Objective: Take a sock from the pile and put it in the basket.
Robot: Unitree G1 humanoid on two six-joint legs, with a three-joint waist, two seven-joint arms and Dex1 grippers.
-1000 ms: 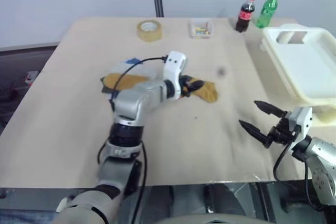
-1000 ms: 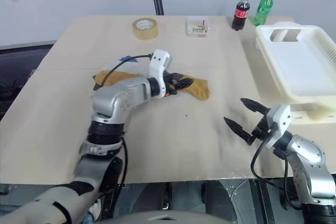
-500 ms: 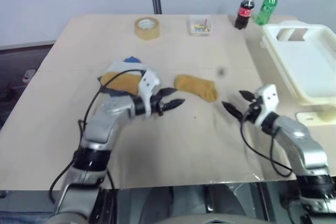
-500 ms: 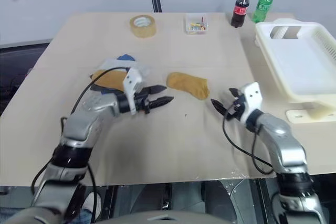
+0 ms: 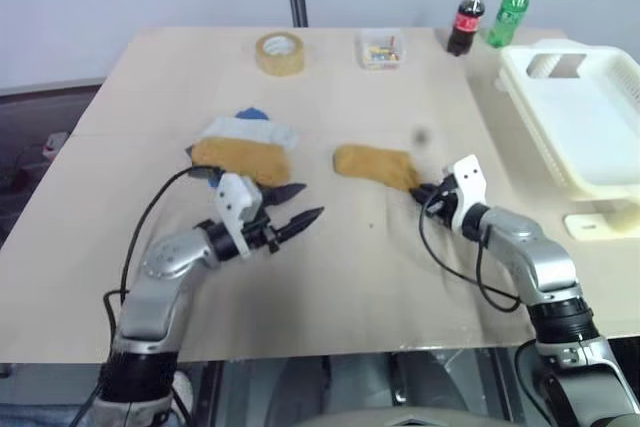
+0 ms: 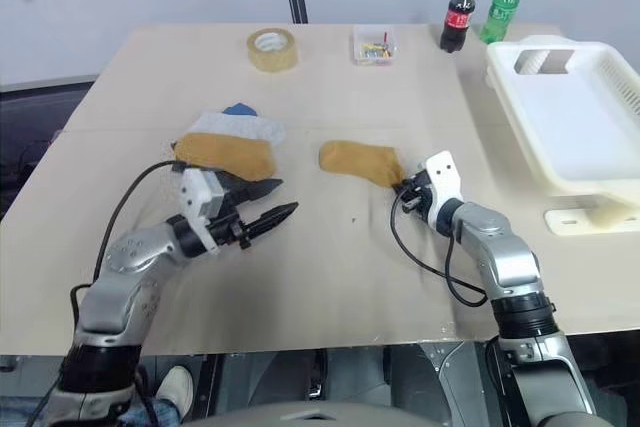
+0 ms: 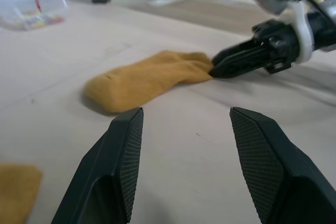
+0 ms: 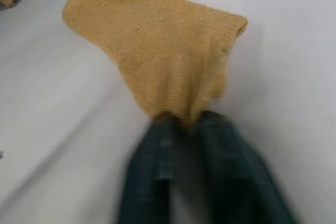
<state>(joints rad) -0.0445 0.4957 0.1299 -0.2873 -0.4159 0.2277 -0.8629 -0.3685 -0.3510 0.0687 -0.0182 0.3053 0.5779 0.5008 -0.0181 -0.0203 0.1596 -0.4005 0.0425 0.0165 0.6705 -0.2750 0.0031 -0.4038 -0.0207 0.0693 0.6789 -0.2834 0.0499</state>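
Note:
A single mustard-yellow sock (image 5: pixel 372 164) lies flat in the middle of the table, apart from the pile (image 5: pixel 240 150) of yellow, white and blue socks to its left. My right gripper (image 5: pixel 426 190) is shut on the sock's right end; the right wrist view shows the sock (image 8: pixel 163 51) pinched between the dark fingertips (image 8: pixel 157 129). My left gripper (image 5: pixel 305 202) hovers open in front of the pile, pointing towards the sock, with nothing between its fingers (image 7: pixel 123 161). The cream-white basket (image 5: pixel 560 72) stands at the right edge of the table.
At the far side of the table stand a roll of tan tape (image 5: pixel 282 52), a small clear box (image 5: pixel 381 50), a cola bottle (image 5: pixel 463 20) and a green bottle (image 5: pixel 510 15). Bare tabletop lies between the sock and the basket.
My right gripper moved left to the sock's end and shut on it. My left gripper drew back from the sock towards the near left and stayed open.

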